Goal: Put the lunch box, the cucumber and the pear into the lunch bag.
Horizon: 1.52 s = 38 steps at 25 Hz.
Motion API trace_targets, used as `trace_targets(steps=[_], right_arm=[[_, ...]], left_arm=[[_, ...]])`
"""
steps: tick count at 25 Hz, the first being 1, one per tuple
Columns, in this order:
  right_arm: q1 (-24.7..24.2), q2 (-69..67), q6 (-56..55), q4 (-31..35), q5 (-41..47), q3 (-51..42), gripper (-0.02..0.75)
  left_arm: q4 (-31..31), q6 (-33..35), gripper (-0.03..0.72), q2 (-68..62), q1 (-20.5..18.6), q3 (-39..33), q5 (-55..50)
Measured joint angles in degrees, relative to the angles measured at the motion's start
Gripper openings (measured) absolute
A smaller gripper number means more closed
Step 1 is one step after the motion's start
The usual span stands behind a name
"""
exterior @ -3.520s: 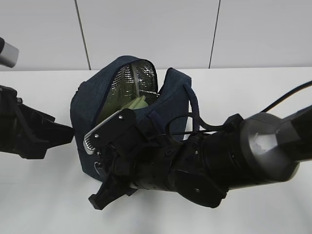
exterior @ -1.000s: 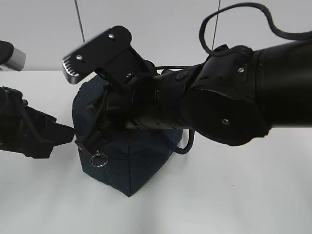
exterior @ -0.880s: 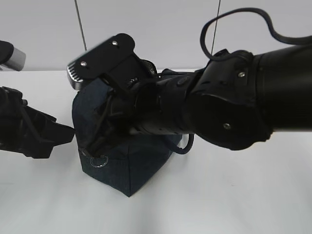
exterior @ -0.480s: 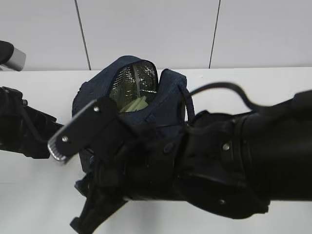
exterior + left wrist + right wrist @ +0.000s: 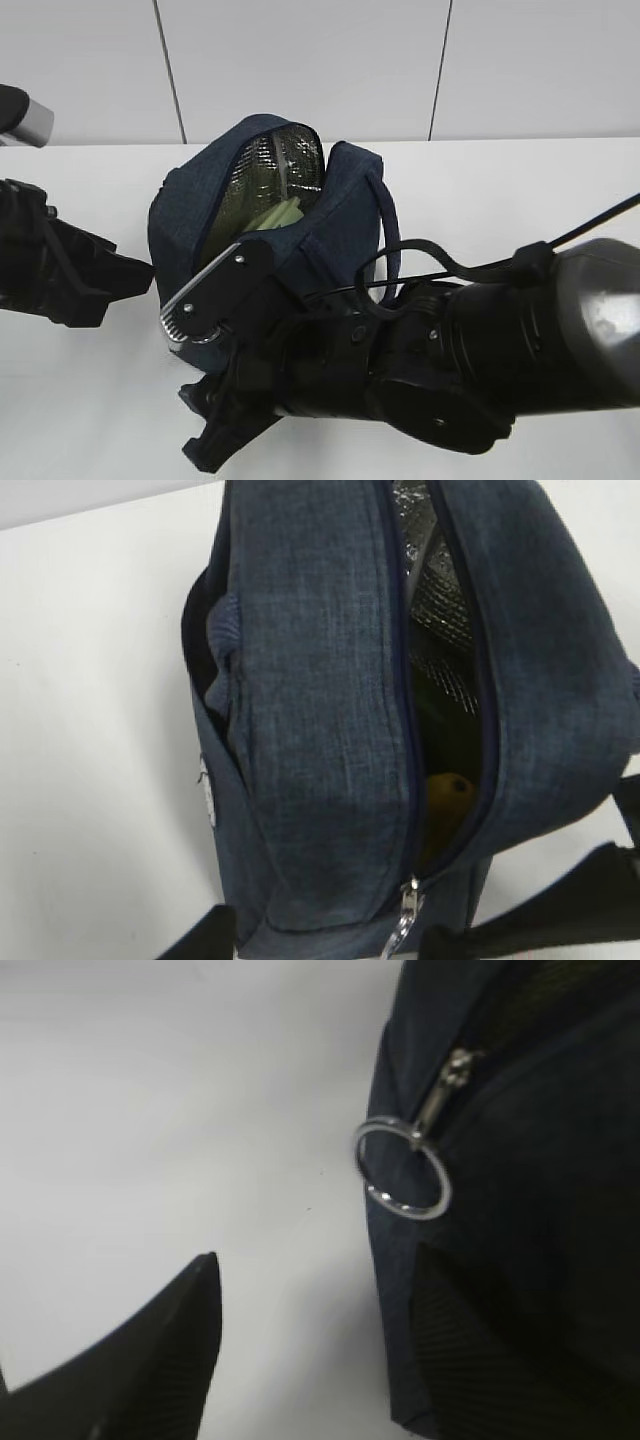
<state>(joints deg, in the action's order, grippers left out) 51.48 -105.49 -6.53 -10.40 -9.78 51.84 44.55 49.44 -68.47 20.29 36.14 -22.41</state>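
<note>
Exterior view shows one lunch bag standing unzipped on the white table, with one pale green lunch box inside. Left wrist view shows one pear deep in the opening. The right gripper is spread wide, holding nothing, beside the ring zipper pull. The left gripper sits against the bag's side, half open; whether it grips fabric cannot be told. No writing is legible.

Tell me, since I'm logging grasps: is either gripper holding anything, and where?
Nothing. The right gripper is open beside the zipper ring, not touching it; the left gripper sits beside the lunch bag.
</note>
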Motion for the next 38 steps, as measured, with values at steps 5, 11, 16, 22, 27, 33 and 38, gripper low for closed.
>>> trace_targets(steps=[5, 11, 16, 22, 27, 33, 38], right_arm=[[-1.2, -0.1, 0.4, 0.0, -3.0, 0.0, 0.478], [-1.2, -2.1, 1.6, 1.2, -6.4, 0.0, 0.478], [-1.2, -4.6, 1.8, 2.0, -8.1, 0.1, 0.478], [-1.2, -4.7, 8.5, 10.1, -7.8, 1.0, 0.478], [-1.2, -4.7, 11.3, 12.3, -9.0, 1.0, 0.478], [-1.2, -4.0, 11.6, 12.1, -10.9, 1.0, 0.478], [-1.2, -4.0, 11.8, 11.9, -10.9, 1.1, 0.468]], left_arm=[[0.0, 0.0, 0.341, 0.0, 0.0, 0.0, -0.1], [0.1, 0.0, 0.340, 0.0, 0.0, 0.0, -0.1], [0.1, 0.0, 0.340, 0.0, 0.0, 0.0, -0.2], [0.1, 0.0, 0.340, 0.0, 0.0, 0.0, -0.2], [0.2, 0.0, 0.337, 0.0, 0.0, 0.0, -0.2], [0.4, 0.0, 0.332, 0.0, 0.0, 0.0, -0.2], [0.4, 0.0, 0.330, 0.0, 0.0, 0.0, -0.2]])
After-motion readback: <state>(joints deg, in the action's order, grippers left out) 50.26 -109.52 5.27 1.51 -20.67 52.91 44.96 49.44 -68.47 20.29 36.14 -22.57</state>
